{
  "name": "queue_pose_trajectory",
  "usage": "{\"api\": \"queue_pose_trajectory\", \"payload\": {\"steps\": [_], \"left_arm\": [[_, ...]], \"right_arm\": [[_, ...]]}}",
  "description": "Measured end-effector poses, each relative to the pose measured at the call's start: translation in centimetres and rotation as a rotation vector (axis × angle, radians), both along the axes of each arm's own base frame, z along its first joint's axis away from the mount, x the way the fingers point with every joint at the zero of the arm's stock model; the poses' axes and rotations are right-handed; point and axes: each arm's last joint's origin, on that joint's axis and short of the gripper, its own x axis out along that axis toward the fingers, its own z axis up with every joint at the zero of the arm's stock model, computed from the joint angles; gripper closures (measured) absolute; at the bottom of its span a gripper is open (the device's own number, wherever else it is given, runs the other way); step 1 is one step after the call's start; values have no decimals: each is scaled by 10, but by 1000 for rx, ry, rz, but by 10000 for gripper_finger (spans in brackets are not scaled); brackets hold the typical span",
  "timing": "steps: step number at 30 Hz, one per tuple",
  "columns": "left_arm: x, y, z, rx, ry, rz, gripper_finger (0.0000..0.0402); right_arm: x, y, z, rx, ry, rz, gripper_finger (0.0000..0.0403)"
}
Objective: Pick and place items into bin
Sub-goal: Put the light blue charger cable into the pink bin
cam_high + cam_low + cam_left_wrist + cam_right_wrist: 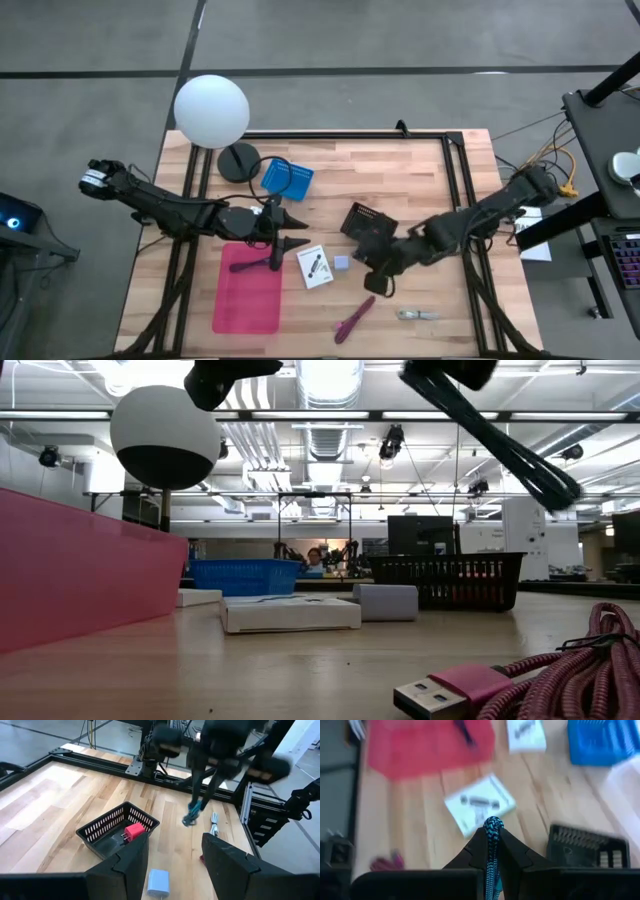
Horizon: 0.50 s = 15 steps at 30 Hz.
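Over the near edge of the pink bin (247, 290), left gripper (293, 230) partly open and holding nothing; bare wood beyond toward white card (314, 266) and pale-blue cube (341, 263); farther right, beside the black basket (366, 220), right gripper (492, 831) lifted, pinching a teal braided cord (492, 851).

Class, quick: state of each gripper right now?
Left gripper: open, holding nothing, over the pink bin.
Right gripper: shut on a teal braided cord.

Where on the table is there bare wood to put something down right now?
Bare wood lies between the blue basket and the table's right rail, above the black basket. The front middle is crowded: pink bin, white card, magenta cable, both arms.
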Motion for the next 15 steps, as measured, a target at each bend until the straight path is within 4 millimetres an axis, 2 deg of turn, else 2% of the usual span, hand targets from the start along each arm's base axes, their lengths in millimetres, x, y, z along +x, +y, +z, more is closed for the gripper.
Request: {"api": "queue_pose_trajectory", "payload": {"steps": [8,15], "left_arm": [[0,0,0,0,0,0,233],[0,0,0,-4,0,-9,233]], "right_arm": [[-3,-23,14,52,-317,6,390],[-13,-40,14,127,-736,-12,390]]}}
